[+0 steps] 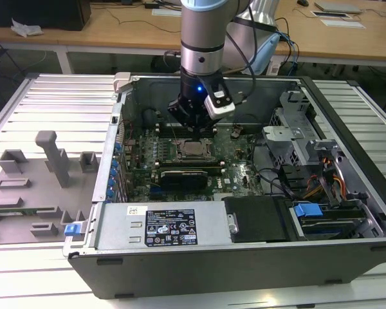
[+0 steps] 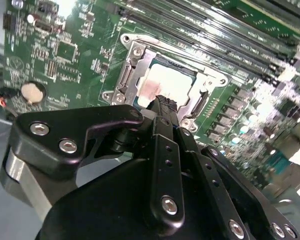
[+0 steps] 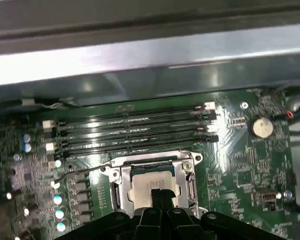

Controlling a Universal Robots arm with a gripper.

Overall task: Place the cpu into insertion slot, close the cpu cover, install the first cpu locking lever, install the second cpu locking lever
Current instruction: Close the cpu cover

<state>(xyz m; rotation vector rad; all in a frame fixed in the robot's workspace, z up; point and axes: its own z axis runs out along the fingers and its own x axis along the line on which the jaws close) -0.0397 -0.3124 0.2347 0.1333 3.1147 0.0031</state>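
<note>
- Slatted metal tabletop point(image 1: 26, 277) fills the foreground of the exterior view and carries everything else.
- Open computer case point(image 1: 244, 270) lies on its side on the tabletop, with its insides facing up.
- Grey robot arm point(image 1: 202, 38) reaches straight down into the case from above.
- Green circuit board point(image 3: 240, 165) covers the case floor, and long black memory slots run beside the socket.
- Black end effector point(image 2: 165, 102) hangs just above the socket. Its two fingers are pressed together with no gap, and nothing is held between them.
- Grey metal cpu cover point(image 2: 139, 62) appears to lie flat, framing the chip through its square window.
- Silvery cpu point(image 2: 162, 80) sits inside the insertion slot point(image 3: 150, 171), directly below the fingertips. The tips are over the chip's edge nearest the end effector body. The chip is square, so it has no long axis.
- Thin wire lever point(image 3: 85, 170) runs out sideways from a socket corner. Whether it is latched cannot be told.
</note>
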